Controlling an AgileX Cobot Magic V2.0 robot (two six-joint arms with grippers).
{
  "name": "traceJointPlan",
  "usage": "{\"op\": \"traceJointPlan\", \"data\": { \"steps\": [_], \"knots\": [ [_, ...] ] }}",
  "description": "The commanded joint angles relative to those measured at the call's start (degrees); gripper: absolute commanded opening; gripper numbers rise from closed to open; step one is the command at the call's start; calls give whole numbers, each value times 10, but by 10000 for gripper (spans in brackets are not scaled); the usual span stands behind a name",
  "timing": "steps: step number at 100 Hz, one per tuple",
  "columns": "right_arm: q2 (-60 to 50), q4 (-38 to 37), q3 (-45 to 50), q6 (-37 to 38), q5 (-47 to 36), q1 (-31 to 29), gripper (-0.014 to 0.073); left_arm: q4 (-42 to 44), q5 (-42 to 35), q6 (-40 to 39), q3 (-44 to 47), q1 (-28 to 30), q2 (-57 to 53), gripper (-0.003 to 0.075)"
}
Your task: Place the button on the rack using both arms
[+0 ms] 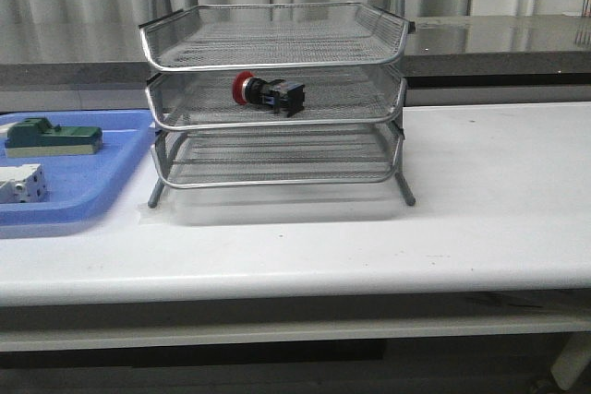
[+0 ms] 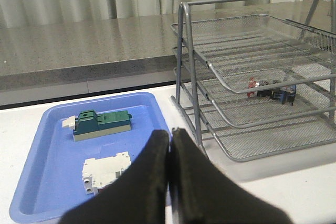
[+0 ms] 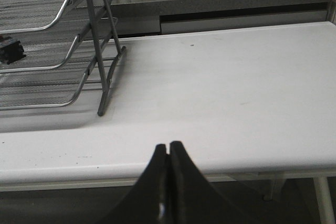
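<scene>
The red-headed button (image 1: 267,92) lies on its side in the middle tier of the silver wire-mesh rack (image 1: 277,48), which stands at the centre back of the white table. From the left wrist view the button (image 2: 270,91) shows through the mesh of the rack (image 2: 252,66). In the right wrist view only its black end (image 3: 10,51) peeks in at the frame edge, inside the rack (image 3: 52,24). My left gripper (image 2: 170,132) is shut and empty, held out level short of the blue tray. My right gripper (image 3: 168,145) is shut and empty, off the table's front edge. Neither arm appears in the front view.
A flat blue tray (image 1: 120,193) lies left of the rack, holding a green block (image 1: 54,137) and a white block (image 1: 20,183). A grey counter (image 1: 499,43) runs behind the table. The table front edge (image 3: 210,166) lies just beyond my right gripper.
</scene>
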Motion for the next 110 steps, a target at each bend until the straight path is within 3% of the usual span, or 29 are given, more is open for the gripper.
{"op": "traceJointPlan", "data": {
  "steps": [1,15,110],
  "knots": [
    [-10,-9,-2,2,-80,-3,-57,-6,-44,-5,-16,2,3,-20],
    [-10,-11,24,2,-126,-3,-57,-6,-44,-5,-16,2,3,-20],
    [-10,-14,23,1,-123,-3,-57,-6,-44,-5,-16,2,3,-20]
  ]
}}
